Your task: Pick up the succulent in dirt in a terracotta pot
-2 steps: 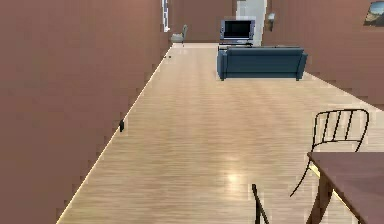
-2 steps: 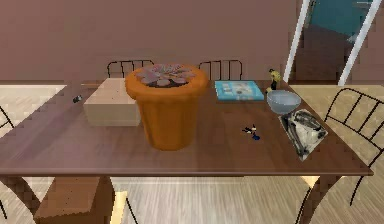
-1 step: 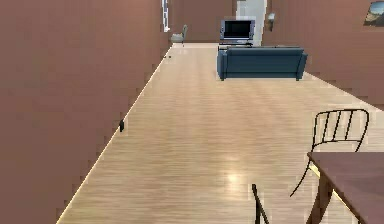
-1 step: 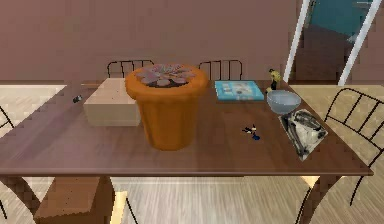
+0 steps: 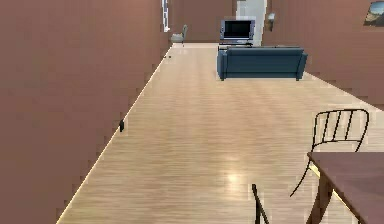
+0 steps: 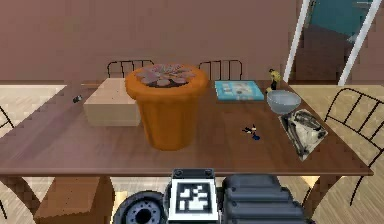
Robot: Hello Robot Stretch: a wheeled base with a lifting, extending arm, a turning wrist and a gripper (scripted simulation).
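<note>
A succulent with reddish-green leaves grows in a wide terracotta pot. The pot stands upright near the middle of a brown wooden table in the arm side view. At that view's bottom edge, below the pot, sits a white square with black marks. Left of it is the gripper's dark body. Its far end cannot be made out, so I cannot tell whether it holds anything.
On the table are a tan box left of the pot, a blue book, a grey bowl and a silvery object. Dark chairs ring the table. In the forward view, open wood floor runs to a blue sofa.
</note>
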